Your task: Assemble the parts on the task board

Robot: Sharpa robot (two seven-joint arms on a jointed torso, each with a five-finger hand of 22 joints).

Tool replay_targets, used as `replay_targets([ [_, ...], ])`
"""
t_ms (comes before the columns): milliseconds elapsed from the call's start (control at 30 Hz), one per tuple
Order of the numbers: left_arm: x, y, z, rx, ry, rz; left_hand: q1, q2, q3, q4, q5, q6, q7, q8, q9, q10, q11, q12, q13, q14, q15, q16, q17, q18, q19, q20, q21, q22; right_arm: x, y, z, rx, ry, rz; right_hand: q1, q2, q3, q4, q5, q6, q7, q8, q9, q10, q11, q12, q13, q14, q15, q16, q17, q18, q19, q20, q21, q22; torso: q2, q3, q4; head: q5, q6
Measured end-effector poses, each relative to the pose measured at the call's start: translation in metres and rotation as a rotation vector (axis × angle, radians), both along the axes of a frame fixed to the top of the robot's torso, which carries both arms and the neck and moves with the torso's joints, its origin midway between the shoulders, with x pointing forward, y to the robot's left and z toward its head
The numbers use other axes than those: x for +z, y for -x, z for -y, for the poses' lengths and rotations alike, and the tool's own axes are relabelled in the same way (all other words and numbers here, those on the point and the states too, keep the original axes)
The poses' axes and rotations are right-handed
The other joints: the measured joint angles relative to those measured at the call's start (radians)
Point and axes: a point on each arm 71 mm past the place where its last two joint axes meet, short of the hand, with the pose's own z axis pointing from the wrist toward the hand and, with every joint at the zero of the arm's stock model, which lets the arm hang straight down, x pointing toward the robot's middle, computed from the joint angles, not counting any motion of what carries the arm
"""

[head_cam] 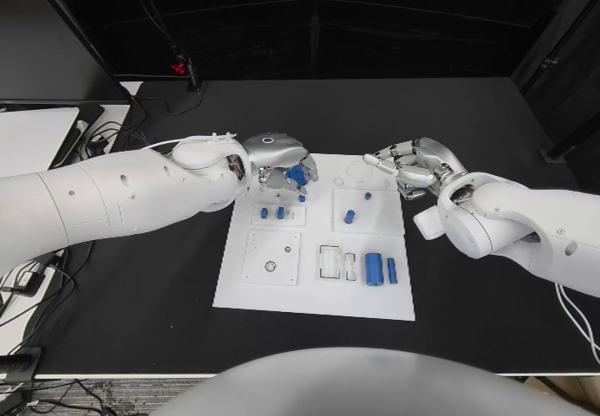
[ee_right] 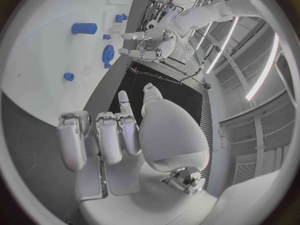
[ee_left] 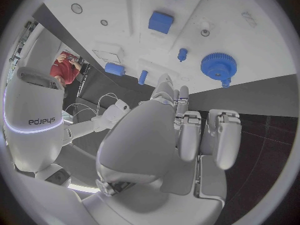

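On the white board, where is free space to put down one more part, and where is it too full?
The task board is bare along its near edge, below the large blue cylinder, and down its right strip. The far end is crowded: the left hand hovers by the blue gear, and the right hand is at the far right corner.

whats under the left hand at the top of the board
A blue gear shows beneath the left hand, over the task board. The fingers hide whether they grip the gear.

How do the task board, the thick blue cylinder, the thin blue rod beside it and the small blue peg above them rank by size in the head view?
task board
thick blue cylinder
thin blue rod, similar length but slimmer
small blue peg
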Motion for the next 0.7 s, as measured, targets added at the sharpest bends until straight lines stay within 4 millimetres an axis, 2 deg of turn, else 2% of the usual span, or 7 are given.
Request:
replay_targets([
  [367, -0.008, -0.001, 0.002, 0.006, -0.075, 0.002, 0.031, -0.006, 0.017, -0.001, 0.0, 0.0, 0.0, -0.012, -0.007, -0.014, -0.011, -0.016, 0.0, 0.0, 0.0, 0.0, 0.0, 0.0, 0.0, 0.0, 0.0, 0.0, 0.0, 0.0, 0.0, 0.002, -0.001, 0.001, 0.0, 0.0, 0.0, 0.0, 0.0, 0.0, 0.0, 0.0, 0.0, 0.0, 0.0, 0.0, 0.0, 0.0, 0.0, 0.0, 0.0, 0.0, 0.0, 0.0, 0.0, 0.0, -0.001, -0.0001, -0.0001, 0.001, 0.0],
  [700, -0.015, -0.001, 0.002, 0.004, -0.134, 0.017, 0.041, -0.005, 0.027, 0.002, 0.0, 0.005, -0.005, -0.012, -0.009, -0.014, -0.011, -0.021, 0.0, 0.0, 0.0, 0.0, 0.0, 0.0, 0.0, 0.0, 0.0, 0.0, 0.0, 0.0, 0.0, 0.002, -0.001, 0.002, 0.0, 0.0, 0.0, 0.0, 0.0, 0.0, 0.0, 0.0, 0.0, 0.0, 0.0, 0.0, 0.0, 0.0, 0.0, 0.0, 0.0, 0.0, 0.0, 0.0, 0.0, 0.0, -0.001, -0.0004, -0.0006, -0.002, 0.0],
])
